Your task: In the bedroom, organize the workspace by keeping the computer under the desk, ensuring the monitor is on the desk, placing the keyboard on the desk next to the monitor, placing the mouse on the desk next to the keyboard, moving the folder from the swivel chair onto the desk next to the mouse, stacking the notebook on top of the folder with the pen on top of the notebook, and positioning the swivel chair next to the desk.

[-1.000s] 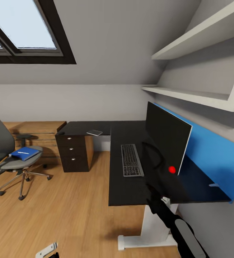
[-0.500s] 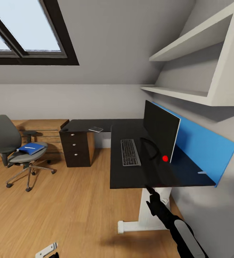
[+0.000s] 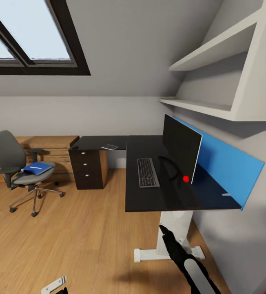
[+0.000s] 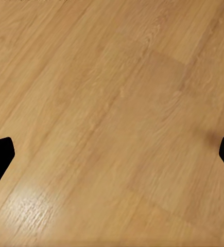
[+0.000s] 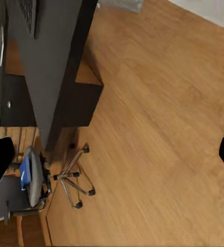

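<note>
**Attic workspace seen from open floor**

The bedroom's light wood floor (image 3: 67,241) lies open between the swivel chair (image 3: 21,173) at far left and the black L-shaped desk (image 3: 149,196) at right, whose near edge overhangs one white leg (image 3: 171,237). On the desk stand one monitor (image 3: 181,148) and one keyboard (image 3: 147,172) just left of it; one notebook (image 3: 109,147) lies on the far wing above three drawers (image 3: 84,171). The blue folder (image 3: 36,168), with the pen (image 3: 35,167) on top, rests on the chair seat. The right wrist view shows the desk's top. The left gripper (image 4: 112,154) and right gripper (image 5: 112,154) both have their jaws spread wide, holding nothing.
</note>
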{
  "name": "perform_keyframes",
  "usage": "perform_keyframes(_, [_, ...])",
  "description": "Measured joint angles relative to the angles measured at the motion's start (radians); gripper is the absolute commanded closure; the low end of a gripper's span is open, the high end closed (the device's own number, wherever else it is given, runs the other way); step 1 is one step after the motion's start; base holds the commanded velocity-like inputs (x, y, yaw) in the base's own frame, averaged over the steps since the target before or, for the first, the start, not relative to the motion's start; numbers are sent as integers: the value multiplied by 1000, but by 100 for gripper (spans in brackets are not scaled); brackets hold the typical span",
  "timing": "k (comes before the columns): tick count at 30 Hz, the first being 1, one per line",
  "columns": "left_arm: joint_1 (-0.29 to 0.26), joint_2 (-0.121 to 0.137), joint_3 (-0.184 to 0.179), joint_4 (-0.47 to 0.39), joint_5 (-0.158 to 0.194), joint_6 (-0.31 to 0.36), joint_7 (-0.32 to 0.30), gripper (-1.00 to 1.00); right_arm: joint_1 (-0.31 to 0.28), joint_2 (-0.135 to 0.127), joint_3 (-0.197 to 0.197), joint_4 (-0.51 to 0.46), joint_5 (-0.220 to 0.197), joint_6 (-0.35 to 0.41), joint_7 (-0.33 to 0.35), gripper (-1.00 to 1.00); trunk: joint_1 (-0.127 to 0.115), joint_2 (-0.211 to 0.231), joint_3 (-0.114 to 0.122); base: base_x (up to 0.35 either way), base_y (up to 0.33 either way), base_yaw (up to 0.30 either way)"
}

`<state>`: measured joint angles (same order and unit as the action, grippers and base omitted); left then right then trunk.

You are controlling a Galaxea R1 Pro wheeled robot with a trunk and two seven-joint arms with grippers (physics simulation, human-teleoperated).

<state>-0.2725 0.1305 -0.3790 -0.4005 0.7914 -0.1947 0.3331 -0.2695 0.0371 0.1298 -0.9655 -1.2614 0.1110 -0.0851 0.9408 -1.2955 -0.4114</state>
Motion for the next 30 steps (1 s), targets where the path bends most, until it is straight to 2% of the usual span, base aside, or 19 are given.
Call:
perform_keyframes(5, [0, -2, -2, 1, 1, 1, 0, -100, 0, 5, 47, 97, 189, -128, -6, -100, -19, 35, 16, -2, 0, 0])
perform_keyframes(7, [0, -3, -3, 0, 1, 3, 0, -100, 1, 7, 65, 215, 350, -256, -8, -100, -27, 49, 22, 0, 0, 0])
perform_keyframes(10, [0, -4, -3, 0, 2, 4, 0, -100, 0, 9, 73, 330, 472, -382, -8, -100, -38, 70, 31, 0, 0, 0])
perform_keyframes(11, [0, -4, -3, 0, 2, 4, 0, -100, 1, 8, 73, 415, 543, -476, -7, -100, -42, 77, 34, 0, 0, 0])
perform_keyframes(13, [0, -5, -4, 1, 3, 5, 0, -100, 1, 8, 74, 510, 608, -575, -7, -100, -50, 91, 41, 0, 0, 0])
perform_keyframes(14, [0, -7, -4, 1, 3, 5, 0, -100, 1, 7, 72, 595, 652, -666, -8, -100, -54, 98, 44, 0, 0, 0])
perform_keyframes(17, [0, -17, -5, 1, 4, 5, 0, -100, 1, 5, 71, 743, 703, -783, -9, -100, -65, 119, 53, 0, 0, 0])
perform_keyframes(21, [0, -45, -9, 2, 4, 6, 1, -100, 0, 5, 73, 844, 730, -836, -6, -100, -80, 147, 66, 0, 0, 0])
perform_keyframes(25, [0, -60, -34, 3, 4, 5, 1, -100, 0, 17, 78, 886, 745, -858, -2, -100, -96, 175, 78, 0, 0, 0])
perform_keyframes(30, [0, -66, -62, 5, 5, 5, 1, -100, 0, 25, 79, 904, 753, -865, -1, -100, -115, 210, 94, 0, 0, 0])
